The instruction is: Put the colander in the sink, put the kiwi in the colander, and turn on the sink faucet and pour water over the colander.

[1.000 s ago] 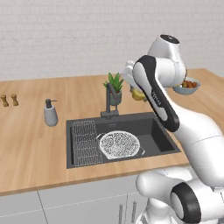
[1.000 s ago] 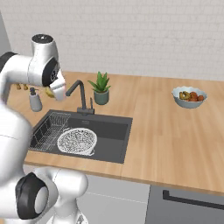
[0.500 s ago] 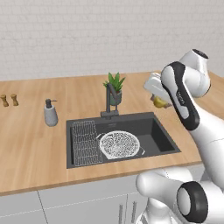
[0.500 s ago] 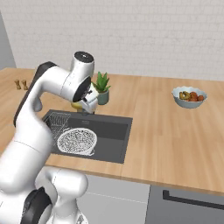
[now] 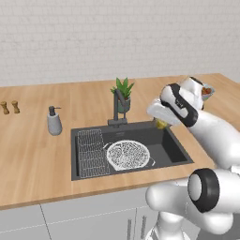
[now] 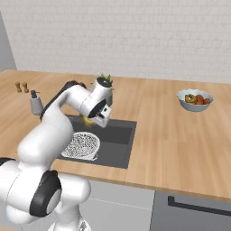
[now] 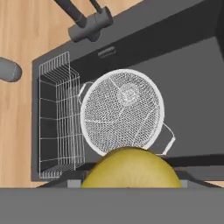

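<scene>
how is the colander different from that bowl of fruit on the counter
The colander sits down in the sink, while the bowl of fruit stands on the counter far off to the side. The colander is white, perforated and empty; the bowl is grey, solid and heaped with fruit. The colander looks wider. Both are round and upright.

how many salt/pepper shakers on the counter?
2. The left shaker and the right shaker stand side by side at the counter's far left, beyond the soap dispenser. Nothing in the views suggests another, though the arm blocks part of the counter.
</scene>
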Controlling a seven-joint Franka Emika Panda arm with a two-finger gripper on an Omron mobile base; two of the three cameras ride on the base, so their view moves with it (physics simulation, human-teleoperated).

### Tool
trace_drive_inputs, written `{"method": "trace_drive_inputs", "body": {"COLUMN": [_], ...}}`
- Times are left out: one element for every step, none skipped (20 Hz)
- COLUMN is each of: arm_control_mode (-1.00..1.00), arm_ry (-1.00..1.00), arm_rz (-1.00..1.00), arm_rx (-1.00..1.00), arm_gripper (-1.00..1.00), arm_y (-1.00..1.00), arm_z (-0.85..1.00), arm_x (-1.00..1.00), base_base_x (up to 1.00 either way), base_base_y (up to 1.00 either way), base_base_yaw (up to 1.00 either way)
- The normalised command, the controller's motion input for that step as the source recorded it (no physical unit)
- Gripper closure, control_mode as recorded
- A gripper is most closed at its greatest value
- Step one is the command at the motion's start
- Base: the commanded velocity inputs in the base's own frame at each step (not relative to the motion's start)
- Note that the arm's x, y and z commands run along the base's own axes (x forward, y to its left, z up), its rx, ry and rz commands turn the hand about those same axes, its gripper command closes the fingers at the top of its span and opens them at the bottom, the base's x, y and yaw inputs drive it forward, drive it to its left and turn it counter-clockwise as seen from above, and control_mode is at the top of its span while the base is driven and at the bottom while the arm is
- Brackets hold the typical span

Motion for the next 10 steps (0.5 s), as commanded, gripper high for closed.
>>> {"method": "trace_drive_inputs", "body": {"arm_control_mode": [-1.00,-1.00,-1.00,-1.00,-1.00,-1.00,-1.00,-1.00,-1.00,-1.00], "arm_ry": [0.05,0.03,0.00,0.00,0.00,0.00,0.00,0.00,0.00,0.00], "arm_rz": [0.26,0.26,0.27,0.27,0.27,0.27,0.26,0.25,0.24,0.23], "arm_rx": [0.00,0.00,0.00,0.00,0.00,0.00,0.00,0.00,0.00,0.00], "arm_gripper": [1.00,1.00,1.00,1.00,1.00,1.00,1.00,1.00,1.00,1.00], "arm_y": [0.03,0.06,0.18,0.26,0.40,0.43,0.46,0.44,0.43,0.42], "arm_z": [-0.96,-0.93,-0.91,-0.89,-0.86,-0.84,-0.78,-0.70,-0.66,-0.59], "arm_x": [0.64,0.56,0.44,0.39,0.29,0.27,0.25,0.21,0.18,0.13], "base_base_x": [0.00,0.00,0.00,0.00,0.00,0.00,0.00,0.00,0.00,0.00], "base_base_y": [0.00,0.00,0.00,0.00,0.00,0.00,0.00,0.00,0.00,0.00], "base_base_yaw": [0.00,0.00,0.00,0.00,0.00,0.00,0.00,0.00,0.00,0.00]}}
